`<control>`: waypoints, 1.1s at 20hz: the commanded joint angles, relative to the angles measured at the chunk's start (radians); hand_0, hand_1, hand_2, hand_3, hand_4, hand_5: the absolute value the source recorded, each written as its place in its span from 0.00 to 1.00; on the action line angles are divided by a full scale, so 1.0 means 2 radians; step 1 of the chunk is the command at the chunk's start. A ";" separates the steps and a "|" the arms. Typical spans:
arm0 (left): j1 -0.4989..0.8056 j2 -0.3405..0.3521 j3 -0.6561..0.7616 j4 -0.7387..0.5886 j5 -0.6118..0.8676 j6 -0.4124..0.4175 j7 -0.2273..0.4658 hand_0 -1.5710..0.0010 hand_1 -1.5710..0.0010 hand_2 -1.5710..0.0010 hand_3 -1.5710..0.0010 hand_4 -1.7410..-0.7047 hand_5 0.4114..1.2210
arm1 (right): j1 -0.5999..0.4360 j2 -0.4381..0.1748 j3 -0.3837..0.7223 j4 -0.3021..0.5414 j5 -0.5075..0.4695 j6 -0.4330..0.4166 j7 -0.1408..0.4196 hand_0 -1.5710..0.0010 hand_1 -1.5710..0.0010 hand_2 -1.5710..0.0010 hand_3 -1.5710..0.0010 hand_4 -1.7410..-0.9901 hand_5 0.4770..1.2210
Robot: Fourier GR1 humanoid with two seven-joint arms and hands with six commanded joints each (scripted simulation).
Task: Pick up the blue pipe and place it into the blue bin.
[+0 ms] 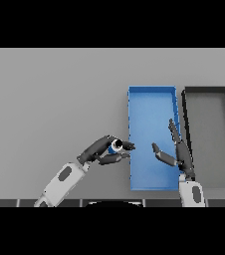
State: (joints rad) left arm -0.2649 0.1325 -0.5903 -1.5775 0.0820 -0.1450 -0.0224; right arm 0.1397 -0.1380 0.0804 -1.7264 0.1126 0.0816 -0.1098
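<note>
The left hand [103,151] curls its fingers and thumb round the blue pipe [116,145], right at the blue bin's [152,91] left wall. The right hand [176,154] hovers open-fingered over the bin's near right. Released here, the pipe could catch the wall and fall outside. A black bin [209,90] sits right.

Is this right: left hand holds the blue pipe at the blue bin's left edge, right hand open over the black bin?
Not quite. In the head view the right hand is open over the blue bin, not the black bin. The left hand does hold the blue pipe at the blue bin's left edge.
</note>
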 commanded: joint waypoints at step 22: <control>0.007 -0.017 0.015 0.006 -0.016 -0.043 -0.015 0.00 0.00 0.00 0.02 0.00 1.00 | -0.231 -0.072 0.131 -0.104 -0.210 0.220 0.211 1.00 1.00 1.00 1.00 0.68 0.07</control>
State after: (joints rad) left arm -0.2508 0.0987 -0.5601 -1.5656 0.0502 -0.2333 -0.0523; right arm -0.3230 -0.2815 0.3423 -1.9345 -0.3068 0.5224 0.3141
